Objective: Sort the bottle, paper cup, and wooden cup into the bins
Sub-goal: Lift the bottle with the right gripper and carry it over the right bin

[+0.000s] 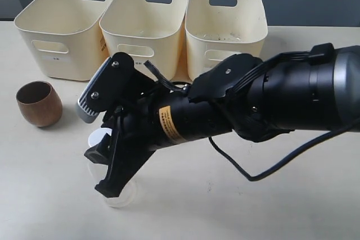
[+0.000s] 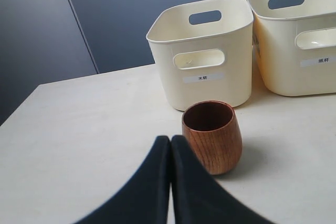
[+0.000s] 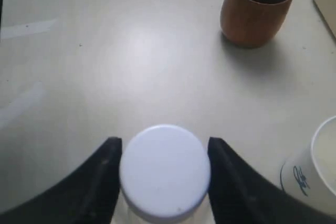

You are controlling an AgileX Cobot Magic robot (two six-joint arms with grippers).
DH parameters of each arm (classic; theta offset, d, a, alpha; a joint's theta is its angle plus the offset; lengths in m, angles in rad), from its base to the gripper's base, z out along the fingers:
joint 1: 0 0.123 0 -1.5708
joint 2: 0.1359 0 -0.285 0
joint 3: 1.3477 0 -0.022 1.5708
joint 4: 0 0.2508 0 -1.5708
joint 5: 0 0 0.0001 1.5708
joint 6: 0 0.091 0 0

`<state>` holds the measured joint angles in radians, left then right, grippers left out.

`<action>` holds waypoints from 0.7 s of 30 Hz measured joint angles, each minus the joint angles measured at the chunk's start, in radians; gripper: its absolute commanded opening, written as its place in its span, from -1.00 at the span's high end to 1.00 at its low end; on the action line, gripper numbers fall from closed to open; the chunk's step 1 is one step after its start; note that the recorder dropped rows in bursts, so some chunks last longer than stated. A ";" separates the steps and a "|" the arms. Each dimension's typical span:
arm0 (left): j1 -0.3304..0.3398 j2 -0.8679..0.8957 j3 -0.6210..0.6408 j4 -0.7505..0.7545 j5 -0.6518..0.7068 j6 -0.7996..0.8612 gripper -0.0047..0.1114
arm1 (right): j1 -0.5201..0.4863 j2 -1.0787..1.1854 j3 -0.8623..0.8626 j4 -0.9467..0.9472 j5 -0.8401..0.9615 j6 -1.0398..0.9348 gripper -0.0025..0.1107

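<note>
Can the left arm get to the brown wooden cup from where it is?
Probably yes. The left gripper sits shut well back from the wooden cup, with only bare table between; it would need to open first.

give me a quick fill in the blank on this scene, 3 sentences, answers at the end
1. The right pincer has a finger on either side of the bottle's ____ cap.
2. The left pincer has its fingers ____, holding nothing.
3. The wooden cup stands ____ on the table, in front of the bins.

Missing words: white; closed together; upright
</note>
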<state>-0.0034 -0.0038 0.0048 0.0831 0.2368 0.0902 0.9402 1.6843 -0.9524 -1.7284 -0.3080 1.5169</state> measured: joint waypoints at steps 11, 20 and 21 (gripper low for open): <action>0.000 0.000 0.000 0.000 0.000 0.000 0.92 | 0.000 -0.296 0.000 -0.015 0.220 0.011 0.97; 0.000 0.000 0.000 0.000 0.000 0.000 0.92 | -0.102 -0.363 -0.048 0.059 0.619 -0.073 0.97; 0.000 0.000 0.000 0.000 0.000 0.000 0.92 | -0.163 -0.343 -0.080 0.065 0.600 -0.077 0.97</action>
<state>-0.0034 -0.0038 0.0048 0.0831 0.2368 0.0902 0.7777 1.3408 -1.0322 -1.6632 0.2923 1.4395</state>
